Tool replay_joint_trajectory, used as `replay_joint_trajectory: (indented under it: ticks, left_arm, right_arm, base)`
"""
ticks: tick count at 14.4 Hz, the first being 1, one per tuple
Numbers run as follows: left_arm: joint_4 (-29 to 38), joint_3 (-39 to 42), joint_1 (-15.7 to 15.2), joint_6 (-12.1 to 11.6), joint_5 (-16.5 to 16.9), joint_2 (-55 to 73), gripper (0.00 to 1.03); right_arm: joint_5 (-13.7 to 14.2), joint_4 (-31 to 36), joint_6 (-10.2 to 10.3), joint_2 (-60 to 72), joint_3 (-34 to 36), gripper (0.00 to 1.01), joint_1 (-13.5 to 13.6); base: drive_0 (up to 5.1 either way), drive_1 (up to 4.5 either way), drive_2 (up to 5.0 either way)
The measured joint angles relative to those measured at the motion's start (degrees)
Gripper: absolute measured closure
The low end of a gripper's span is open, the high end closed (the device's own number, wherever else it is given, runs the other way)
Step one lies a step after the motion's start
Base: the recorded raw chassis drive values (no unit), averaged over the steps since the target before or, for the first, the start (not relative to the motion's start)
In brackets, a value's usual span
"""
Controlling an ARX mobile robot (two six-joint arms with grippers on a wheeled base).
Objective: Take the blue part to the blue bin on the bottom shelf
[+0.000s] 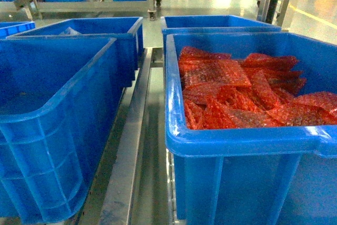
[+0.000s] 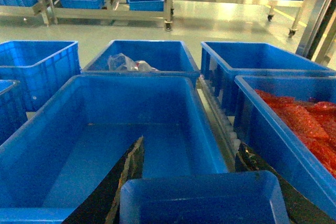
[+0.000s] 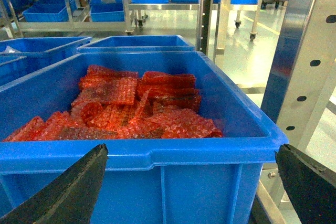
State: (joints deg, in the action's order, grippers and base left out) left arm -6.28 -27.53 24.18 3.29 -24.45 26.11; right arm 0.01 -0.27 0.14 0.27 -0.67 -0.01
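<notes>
A warehouse floor with steel racks is being shown; the right gripper (image 3: 191, 182), jaws spread wide and empty, is being held near the bin (image 3: 157, 153) of red packets (image 3: 131, 108); blue bins are being seen.

This is a warehouse or factory stockroom. Blue plastic bins (image 1: 63, 109) sit in rows on steel rack rails (image 1: 129, 151), and one bin (image 1: 247, 140) just right of the rail holds a heap of red bubble-wrap bags (image 1: 242, 93). Beyond the bins, across a glossy pale floor (image 2: 157, 32), wheeled steel racks (image 2: 105, 11) carry more blue bins. A perforated steel upright (image 3: 304, 66) stands beside the bag-filled bin.
</notes>
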Motion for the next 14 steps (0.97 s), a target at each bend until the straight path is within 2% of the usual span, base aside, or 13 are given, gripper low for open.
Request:
replay_joint_trajectory:
  ticks: [1, 2, 3, 4, 5, 7, 8, 10, 14]
  left_arm:
    - [-7.58, -2.27, 3.5, 2.08, -10.29, 2.05, 0.59]
    - [-8.96, -3.02, 4.5, 3.61, -19.15, 4.26, 0.59]
    - [-6.71, -2.99, 2.21, 4.13, -22.25, 6.43, 0.59]
    - [-3.21, -2.99, -0.17, 4.15, -20.7, 8.57, 0.59]
    - [1.4, -3.02, -2.99, 4.11, -17.11, 11.8, 0.59]
    - [12.02, -3.69, -10.56, 4.02, -6.73, 25.42, 0.59]
    - [16.15, -5.01, -13.53, 4.35, -2.71, 33.14, 0.59]
    - [23.1, -10.56, -16.85, 6.97, 2.58, 45.64, 0.59]
    - [24.35, -11.87, -16.37, 7.28, 3.58, 49.24, 0.07]
  right_arm:
    - [0.02, -0.02, 0.02, 0.0, 0.0, 0.03, 0.0]
    - [-0.04, 0.04, 0.0, 0.0, 0.0, 0.03, 0.0]
    - [0.02, -0.02, 0.0, 0.0, 0.0, 0.03, 0.0]
    - [0.0, 0.02, 0.0, 0.0, 0.0, 0.03, 0.0]
    - [0.0, 0.0, 0.0, 0.0, 0.0, 0.03, 0.0]
    - [0.0, 0.0, 0.0, 0.0, 0.0, 0.03, 0.0]
    - [0.0, 0.0, 0.0, 0.0, 0.0, 0.03, 0.0]
    - [0.0, 0.0, 0.0, 0.0, 0.0, 0.03, 0.0]
    - [0.0, -0.02, 0.0, 0.0, 0.0, 0.03, 0.0]
  base:
    - [0.0, 0.0, 0.0]
    - [0.0, 0.0, 0.0]
    - [0.0, 0.0, 0.0]
    - [0.0, 0.0, 0.0]
    - [0.0, 0.0, 0.0]
    - [0.0, 0.0, 0.0]
    - [0.0, 0.0, 0.0]
    - [0.0, 0.0, 0.0]
    - [0.0, 0.0, 0.0]
